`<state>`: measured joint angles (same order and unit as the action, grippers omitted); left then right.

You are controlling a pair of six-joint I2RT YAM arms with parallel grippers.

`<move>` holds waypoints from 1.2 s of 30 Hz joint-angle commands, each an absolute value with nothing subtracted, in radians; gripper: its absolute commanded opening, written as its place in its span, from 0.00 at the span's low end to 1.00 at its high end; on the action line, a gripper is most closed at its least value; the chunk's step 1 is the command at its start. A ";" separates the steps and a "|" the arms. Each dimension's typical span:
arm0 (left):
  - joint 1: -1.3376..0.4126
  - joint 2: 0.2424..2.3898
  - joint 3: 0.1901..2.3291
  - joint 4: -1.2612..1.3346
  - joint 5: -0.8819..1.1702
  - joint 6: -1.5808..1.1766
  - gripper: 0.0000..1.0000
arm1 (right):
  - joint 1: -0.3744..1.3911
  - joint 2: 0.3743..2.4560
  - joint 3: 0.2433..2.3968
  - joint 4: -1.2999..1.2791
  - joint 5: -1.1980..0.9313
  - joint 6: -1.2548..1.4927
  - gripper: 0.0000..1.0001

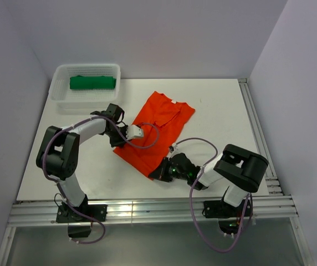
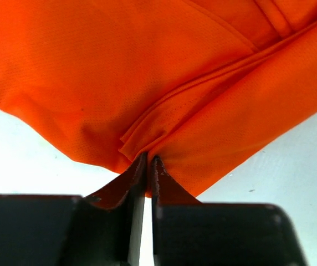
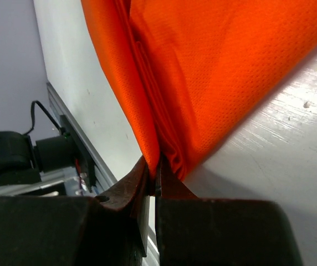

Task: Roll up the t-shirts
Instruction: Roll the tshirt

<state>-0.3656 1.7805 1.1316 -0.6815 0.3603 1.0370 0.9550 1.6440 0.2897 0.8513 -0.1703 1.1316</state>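
The orange-red t-shirt (image 1: 159, 123) lies folded into a long strip on the white table (image 1: 219, 111), running from the middle toward the near edge. At the strip's near left corner my left gripper (image 1: 118, 144) is shut, pinching a bunched fold of the orange cloth (image 2: 147, 72) between its tips (image 2: 149, 159). The near right corner is pinched the same way by my right gripper (image 1: 154, 175), shut on the layered orange hem (image 3: 219, 66) at its tips (image 3: 157, 164). The green t-shirt (image 1: 92, 82) lies rolled inside the white mesh basket (image 1: 56, 95) at the back left.
Aluminium rails run along the table's near edge (image 1: 147, 209) and right side (image 1: 256, 130). Grey walls close in the table on three sides. Cables loop from both arms over the near part of the table.
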 commanded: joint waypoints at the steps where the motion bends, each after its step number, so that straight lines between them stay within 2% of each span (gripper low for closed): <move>1: -0.362 1.773 1.094 -0.580 0.219 1.048 0.15 | 0.959 1.666 0.269 0.614 -0.195 1.198 0.04; 4: -0.365 1.744 1.071 -0.557 0.221 1.049 0.21 | 0.957 1.686 0.261 0.630 -0.209 1.238 0.09; 6: -0.365 1.715 1.052 -0.546 0.229 1.051 0.27 | 0.956 1.701 0.255 0.656 -0.213 1.255 0.19; 10: -0.365 1.674 1.049 -0.551 0.244 1.048 0.36 | 0.957 1.674 0.258 0.638 -0.207 1.247 0.22; 12: -0.367 1.643 1.054 -0.563 0.256 1.048 0.38 | 0.957 1.654 0.270 0.586 -0.201 1.230 0.32; 25: -0.368 1.508 1.088 -0.601 0.275 1.008 0.42 | 0.956 1.427 0.359 0.221 -0.061 1.158 0.36; 29: -0.368 1.479 1.088 -0.635 0.311 1.011 0.42 | 0.953 1.454 0.382 0.230 -0.075 1.140 0.33; 30: -0.368 1.468 1.085 -0.643 0.319 1.022 0.41 | 0.953 1.459 0.376 0.242 -0.083 1.144 0.26; 31: -0.368 1.456 1.081 -0.647 0.328 1.026 0.41 | 0.948 1.472 0.370 0.283 -0.104 1.150 0.14; 33: -0.368 1.419 1.069 -0.669 0.348 1.041 0.41 | 0.936 1.495 0.335 0.345 -0.136 1.164 0.03; 36: -0.368 1.371 1.055 -0.698 0.376 1.066 0.40 | 0.901 1.519 0.287 0.437 -0.173 1.196 0.00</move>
